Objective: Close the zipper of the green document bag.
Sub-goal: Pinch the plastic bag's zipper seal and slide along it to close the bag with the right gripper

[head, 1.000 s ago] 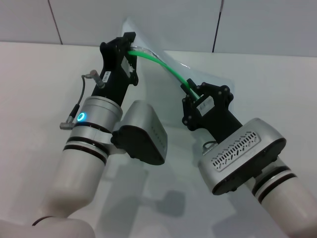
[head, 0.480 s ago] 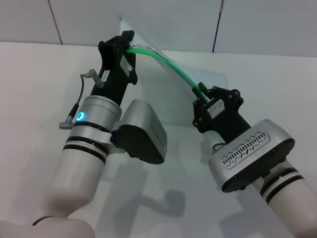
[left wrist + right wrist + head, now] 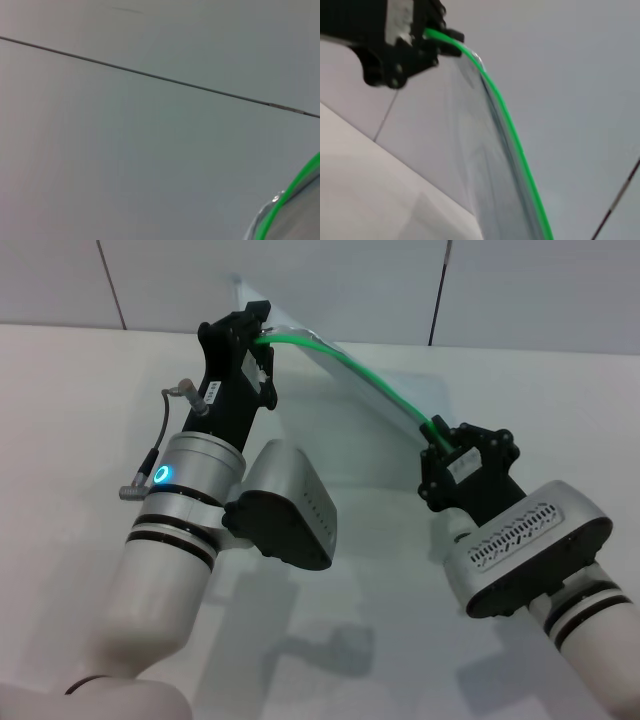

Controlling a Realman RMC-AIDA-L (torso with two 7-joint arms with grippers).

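Note:
The green document bag (image 3: 345, 410) is a translucent pouch held up off the white table between both grippers. Its zipper (image 3: 370, 380) is a bright green strip running along the top edge from one gripper to the other. My left gripper (image 3: 262, 328) is shut on the bag's far-left end of that edge. Lower and to the right, my right gripper (image 3: 436, 430) is shut on the zipper; the slider is hidden in its fingers. The right wrist view looks along the zipper (image 3: 514, 135) and bag (image 3: 480, 165) to the left gripper (image 3: 427, 32). A short piece of zipper (image 3: 287, 195) shows in the left wrist view.
The white table (image 3: 60, 420) spreads under both arms. A pale tiled wall (image 3: 350, 280) with dark seams stands right behind the bag. My two forearms come in from the lower left and lower right of the head view.
My right gripper has slid along the zipper, to the right and toward me, so a longer, straighter stretch of green strip now spans the grippers. The left gripper has held still.

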